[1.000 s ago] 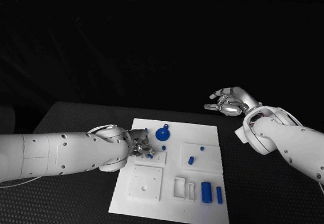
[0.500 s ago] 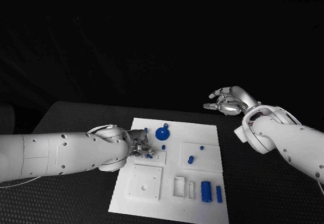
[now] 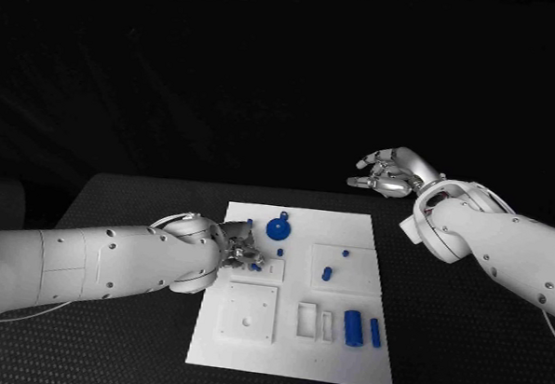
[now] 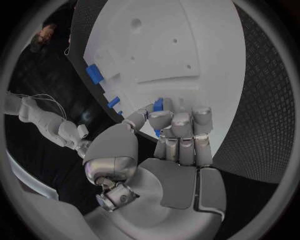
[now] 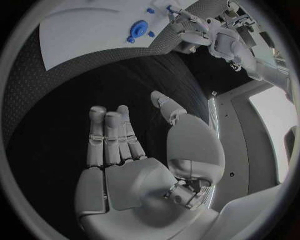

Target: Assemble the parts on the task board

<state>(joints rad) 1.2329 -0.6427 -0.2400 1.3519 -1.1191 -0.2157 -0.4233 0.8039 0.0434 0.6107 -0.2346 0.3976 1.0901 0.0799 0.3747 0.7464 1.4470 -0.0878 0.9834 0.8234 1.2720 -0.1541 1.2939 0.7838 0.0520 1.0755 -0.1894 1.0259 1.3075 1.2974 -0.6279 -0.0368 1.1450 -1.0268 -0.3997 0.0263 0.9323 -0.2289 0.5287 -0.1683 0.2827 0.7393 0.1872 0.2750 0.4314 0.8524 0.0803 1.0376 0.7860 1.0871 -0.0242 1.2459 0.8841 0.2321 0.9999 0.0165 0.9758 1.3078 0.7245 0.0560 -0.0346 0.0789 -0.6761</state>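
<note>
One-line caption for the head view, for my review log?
Left hand pinches a small blue part at the white task board's left side; right hand is raised beyond the table's far edge, holding nothing.

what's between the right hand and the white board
Nothing: in the head view only bare black table separates the empty right hand, raised beyond the far edge, from the white task board.

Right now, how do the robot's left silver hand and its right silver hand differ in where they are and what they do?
The left silver hand is low at the white task board, its fingers curled around a small blue part; the right silver hand is raised beyond the table's far edge, away from the board. The left holds that part; the right holds nothing, its fingers apart. Both sit on white arms.
</note>
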